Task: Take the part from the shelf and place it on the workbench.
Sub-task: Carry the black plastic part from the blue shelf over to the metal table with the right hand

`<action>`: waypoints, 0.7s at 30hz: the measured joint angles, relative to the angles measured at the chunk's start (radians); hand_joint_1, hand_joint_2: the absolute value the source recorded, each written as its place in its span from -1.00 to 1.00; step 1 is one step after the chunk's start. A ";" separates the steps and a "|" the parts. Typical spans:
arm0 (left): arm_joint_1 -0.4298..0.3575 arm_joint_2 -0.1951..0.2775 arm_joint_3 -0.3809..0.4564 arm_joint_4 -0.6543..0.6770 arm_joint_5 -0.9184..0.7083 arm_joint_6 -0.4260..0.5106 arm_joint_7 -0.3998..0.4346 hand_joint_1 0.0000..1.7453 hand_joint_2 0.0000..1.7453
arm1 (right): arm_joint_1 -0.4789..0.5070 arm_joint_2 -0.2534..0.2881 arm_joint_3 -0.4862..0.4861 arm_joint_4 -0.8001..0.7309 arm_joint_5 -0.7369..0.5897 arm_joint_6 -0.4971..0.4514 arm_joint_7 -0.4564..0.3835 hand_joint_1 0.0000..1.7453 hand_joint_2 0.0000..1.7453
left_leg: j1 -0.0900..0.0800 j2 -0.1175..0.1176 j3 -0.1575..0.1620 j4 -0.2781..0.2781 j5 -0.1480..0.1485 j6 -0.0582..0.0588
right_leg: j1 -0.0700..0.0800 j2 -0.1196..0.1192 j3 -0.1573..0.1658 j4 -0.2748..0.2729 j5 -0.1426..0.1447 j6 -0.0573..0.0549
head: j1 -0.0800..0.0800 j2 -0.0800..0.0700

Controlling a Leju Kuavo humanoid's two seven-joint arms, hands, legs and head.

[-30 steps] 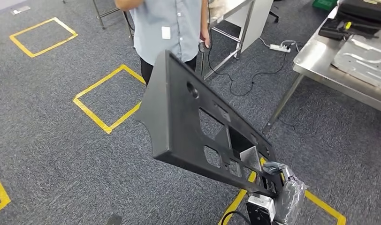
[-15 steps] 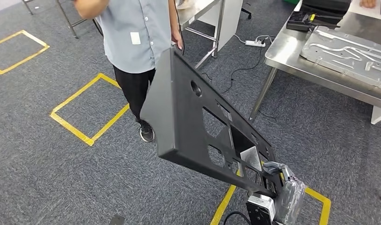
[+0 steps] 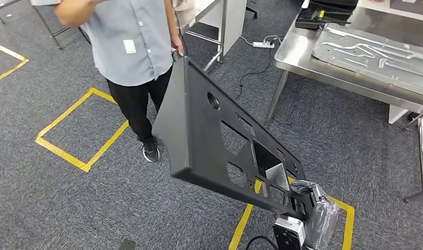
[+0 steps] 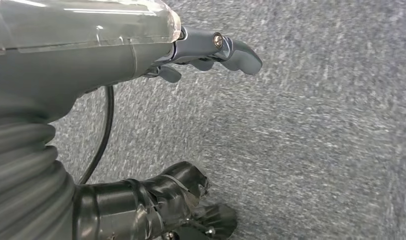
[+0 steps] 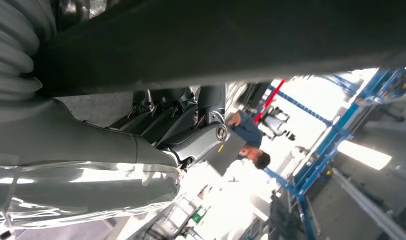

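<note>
The part is a large black panel point(image 3: 209, 130) with several cut-outs, held tilted over the carpet with its far corner raised. My right hand point(image 3: 308, 200) grips its near lower corner; in the right wrist view the fingers point(image 5: 191, 125) wrap the panel's dark edge point(image 5: 216, 40). The workbench point(image 3: 303, 60), a steel table, stands at the upper right. My left hand point(image 4: 201, 55) hangs over the grey carpet with nothing in it, the thumb apart from the dark fingers point(image 4: 181, 195).
A person in a grey shirt point(image 3: 131, 41) stands just beyond the panel's far corner. On the workbench lie a pressed metal sheet point(image 3: 371, 52) and a black case point(image 3: 324, 15). A power strip point(image 3: 261, 44) and yellow floor squares point(image 3: 79, 130) mark the carpet.
The whole view has shifted: the workbench and the person now sit further left in the picture. The panel stays in my right hand at the same tilt.
</note>
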 joint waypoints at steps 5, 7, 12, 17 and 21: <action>-0.003 0.000 0.000 0.000 -0.004 -0.001 -0.002 -1.00 1.00 | 0.001 0.000 0.000 0.000 0.000 0.000 0.000 1.00 1.00 | 0.004 -0.014 -0.013 0.053 -0.046 -0.024 | -0.001 0.032 0.003 -0.011 0.003 -0.037 | -0.001 0.000; -0.002 0.000 0.000 0.000 -0.005 -0.002 -0.003 -1.00 1.00 | 0.001 0.000 0.000 0.000 0.000 0.000 0.000 1.00 1.00 | 0.005 -0.041 -0.074 0.184 -0.114 -0.026 | 0.000 0.044 0.004 -0.012 0.003 -0.047 | -0.001 0.000; 0.004 0.000 0.000 0.000 -0.005 -0.003 -0.003 -1.00 1.00 | 0.002 0.000 0.000 0.000 0.002 0.000 0.000 1.00 1.00 | 0.003 -0.057 -0.105 0.208 -0.062 -0.012 | 0.007 0.091 0.009 -0.008 0.001 -0.050 | -0.001 0.000; 0.002 0.004 0.000 0.000 -0.006 -0.004 -0.006 -1.00 1.00 | 0.004 0.000 0.000 0.000 0.003 0.000 0.000 1.00 1.00 | -0.003 -0.094 -0.028 0.012 0.010 0.007 | 0.007 0.129 0.002 -0.004 0.001 -0.029 | -0.001 0.000; 0.001 -0.001 0.000 0.000 -0.007 -0.004 -0.007 -1.00 1.00 | 0.006 0.000 0.000 0.000 0.005 0.000 0.000 1.00 1.00 | 0.008 -0.065 -0.018 -0.010 0.026 0.022 | 0.006 0.089 -0.033 0.073 -0.051 -0.009 | 0.002 0.000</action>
